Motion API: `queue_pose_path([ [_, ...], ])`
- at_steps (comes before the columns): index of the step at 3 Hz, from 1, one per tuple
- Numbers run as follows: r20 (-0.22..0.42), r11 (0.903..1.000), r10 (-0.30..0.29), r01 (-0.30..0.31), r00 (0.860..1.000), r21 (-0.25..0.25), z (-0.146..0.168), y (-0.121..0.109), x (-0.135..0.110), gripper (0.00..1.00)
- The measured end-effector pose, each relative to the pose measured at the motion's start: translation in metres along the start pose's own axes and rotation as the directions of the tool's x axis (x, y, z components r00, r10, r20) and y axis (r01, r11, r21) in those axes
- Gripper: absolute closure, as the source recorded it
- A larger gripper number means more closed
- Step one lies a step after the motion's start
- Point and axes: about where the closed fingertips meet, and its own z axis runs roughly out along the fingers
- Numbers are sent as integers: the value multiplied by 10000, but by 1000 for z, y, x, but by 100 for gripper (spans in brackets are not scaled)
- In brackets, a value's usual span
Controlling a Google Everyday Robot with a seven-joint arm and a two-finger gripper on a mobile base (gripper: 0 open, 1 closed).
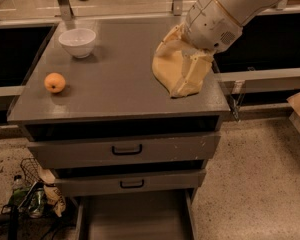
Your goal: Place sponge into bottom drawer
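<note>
End effector clamped on sponge, over right part of surface. Bottom drawer pulled out below two shut drawers. Orange and bowl on surface, left.

The gripper, above the right end of the cabinet top, hides the right part of the sponge it clasps. Well below it, the bottom drawer is cut off.

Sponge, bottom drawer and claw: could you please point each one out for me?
sponge (165,66), camera view, its bare left face.
bottom drawer (135,218), camera view, its open floor.
claw (186,76), camera view, between fingertips, above the cabinet top (115,84), right side.
</note>
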Motion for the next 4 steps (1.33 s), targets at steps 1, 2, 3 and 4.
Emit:
queue_pose_path([
  [1,6,9996,-297,297,9996,22,5,-10,-9,100],
  [2,63,9967,-795,793,9968,180,14,-2,-21,100],
  [3,172,9950,-993,995,9949,-74,38,22,-20,100],
  [4,419,9949,-870,890,9953,-480,60,46,-8,100],
])
